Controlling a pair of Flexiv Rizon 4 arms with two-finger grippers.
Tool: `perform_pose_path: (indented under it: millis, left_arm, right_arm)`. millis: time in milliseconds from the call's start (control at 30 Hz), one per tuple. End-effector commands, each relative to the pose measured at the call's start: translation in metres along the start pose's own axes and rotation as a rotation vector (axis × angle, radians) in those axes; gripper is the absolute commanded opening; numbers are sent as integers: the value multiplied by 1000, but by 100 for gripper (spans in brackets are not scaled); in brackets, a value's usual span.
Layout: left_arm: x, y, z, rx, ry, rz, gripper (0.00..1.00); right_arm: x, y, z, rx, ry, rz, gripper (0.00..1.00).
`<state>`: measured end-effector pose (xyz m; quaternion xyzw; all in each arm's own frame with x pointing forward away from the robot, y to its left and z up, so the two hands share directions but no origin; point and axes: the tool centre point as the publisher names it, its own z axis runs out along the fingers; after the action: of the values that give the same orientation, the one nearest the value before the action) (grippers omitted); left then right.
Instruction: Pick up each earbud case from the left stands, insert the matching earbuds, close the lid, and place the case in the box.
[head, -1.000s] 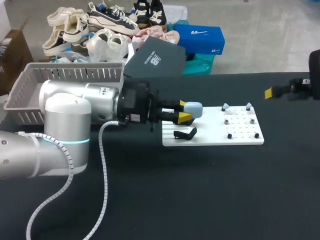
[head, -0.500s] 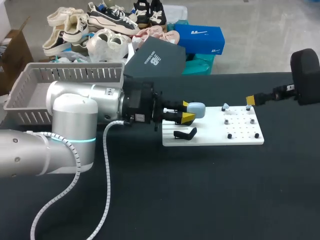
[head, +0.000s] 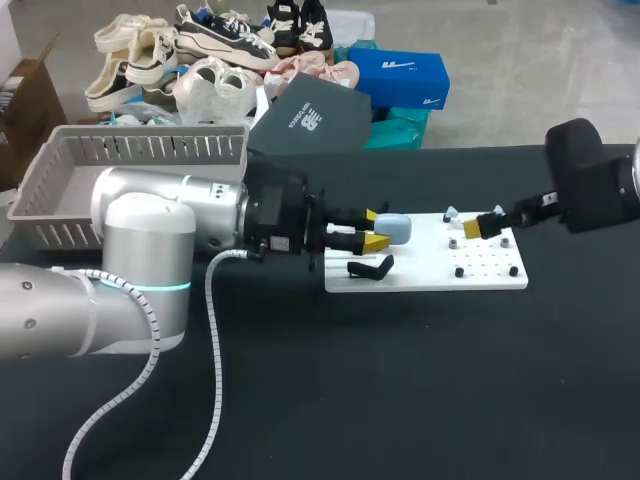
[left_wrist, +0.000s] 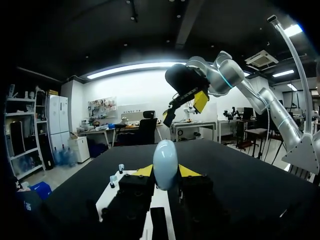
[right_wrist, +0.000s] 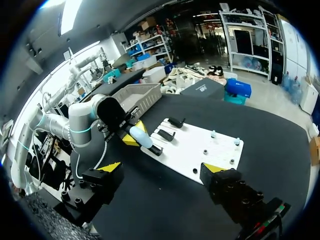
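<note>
Two grippers hung over the one white board (head: 430, 280), well apart from each other, with the board's middle lying between them. My left gripper (head: 368, 232) was clamped on the pale blue earbud case (head: 394, 227). In the left wrist view both yellow-tipped fingers (left_wrist: 144, 171) pressed against its sides, and the case (left_wrist: 165, 163) stood out past them. I had the case held off the board, above its left end. A black stand (head: 370, 268) sat on the board just on the near side of the fingers.

My right gripper (head: 481, 225) was over the board's far right corner, and the right wrist view showed its fingers (right_wrist: 111, 166) spread wide with nothing between them. One earbud (head: 451, 213) perched on the far edge on the case's side of that gripper, and another (head: 497, 212) just beside it toward the corner.

The grey basket (head: 60, 150) sat at the table's far left edge, behind my left arm (head: 140, 230), whose bulk lay along its near wall. A pale cable (head: 209, 330) looped down from that arm's wrist over the black table (head: 420, 400). On the near side of the board's front edge I saw a broad stretch of tabletop, and a narrower strip ran past the board's right edge under my right arm.
</note>
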<state>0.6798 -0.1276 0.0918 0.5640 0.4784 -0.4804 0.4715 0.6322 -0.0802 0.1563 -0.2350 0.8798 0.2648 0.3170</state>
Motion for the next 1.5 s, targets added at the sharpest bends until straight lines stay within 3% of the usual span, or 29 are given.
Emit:
perform_pose_path:
  millis: [33, 700, 1500]
  left_arm:
    - [1, 0, 0, -2, -2, 1, 0]
    - [1, 0, 0, -2, -2, 1, 0]
    - [1, 0, 0, -2, -2, 1, 0]
  right_arm:
    - [-2, 8, 5, -11, 17, 0, 100]
    - [-7, 43, 67, -60, 98, -28, 100]
    - [-8, 28, 91, 3, 120, 3, 100]
